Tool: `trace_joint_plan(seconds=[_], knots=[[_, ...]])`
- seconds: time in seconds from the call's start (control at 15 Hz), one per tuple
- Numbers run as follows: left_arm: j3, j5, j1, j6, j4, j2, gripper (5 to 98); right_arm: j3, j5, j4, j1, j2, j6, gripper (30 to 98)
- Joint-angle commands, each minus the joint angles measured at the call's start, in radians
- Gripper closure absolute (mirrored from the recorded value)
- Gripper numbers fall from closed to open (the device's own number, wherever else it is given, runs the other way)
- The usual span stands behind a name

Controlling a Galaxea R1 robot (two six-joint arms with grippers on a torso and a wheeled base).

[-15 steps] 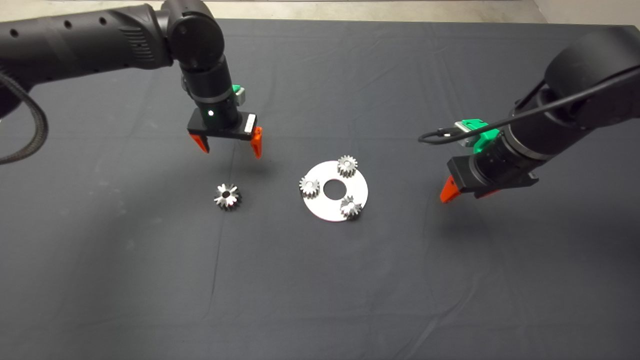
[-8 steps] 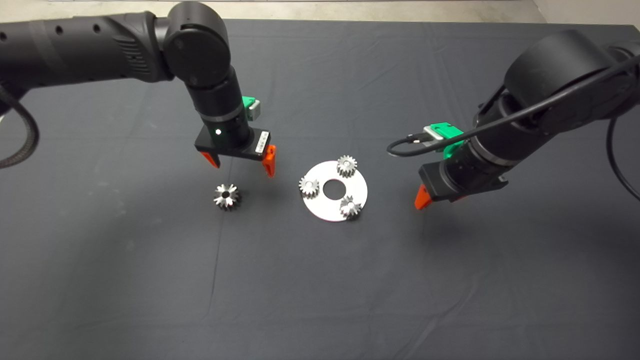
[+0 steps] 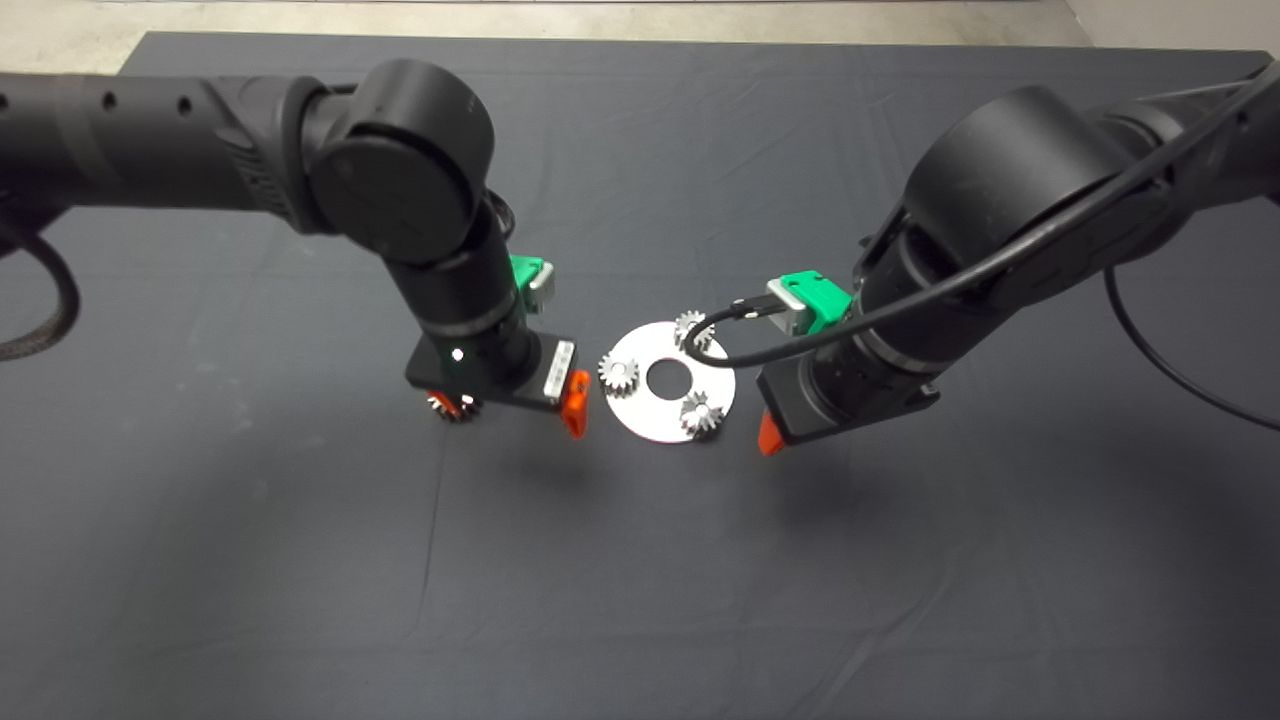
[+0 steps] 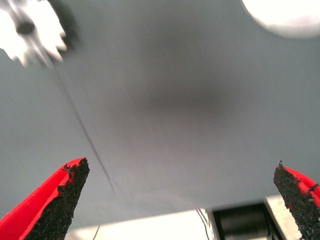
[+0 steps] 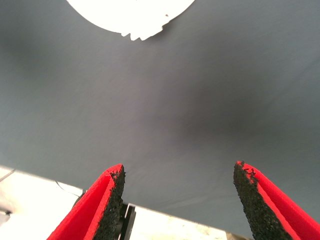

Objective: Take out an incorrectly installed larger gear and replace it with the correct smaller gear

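The left tool (image 3: pixel 505 408) hangs low over the dark mat (image 3: pixel 640 560) on the counter, its red fingers (image 4: pixel 60 200) spread wide with only bare mat between them. The larger gear (image 3: pixel 450 405) lies flat on the mat, mostly hidden under that tool's black body in the head view; in the left wrist view it (image 4: pixel 30 30) sits off to one side, outside the span of the fingers. Just to the right lies a round silver plate (image 3: pixel 652 415) with a centre hole, carrying three small gears near its rim. One smaller gear (image 3: pixel 619 375) stands on the plate's left side, nearest the left tool. The right tool (image 5: pixel 177 200) hovers just beside the plate's right edge, fingers apart and holding nothing; the plate's edge (image 5: pixel 131 15) shows beyond them
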Motion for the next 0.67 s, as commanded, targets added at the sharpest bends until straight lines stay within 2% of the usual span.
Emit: trace_joint_plan(seconds=[0.0, 0.2, 0.6], knots=[[0.125, 0.050, -0.023, -0.091, -0.019, -0.017, 9.8, 0.083, -0.124, 0.029, 0.024, 0.085, 0.104, 70.1], [0.205, 0.050, -0.023, -0.168, -0.019, -0.022, 9.8, 0.123, -0.124, 0.029, 0.024, 0.103, 0.158, 70.1], [0.285, 0.048, -0.023, -0.266, -0.019, -0.020, 9.8, 0.175, -0.124, 0.029, 0.024, 0.132, 0.226, 70.1]])
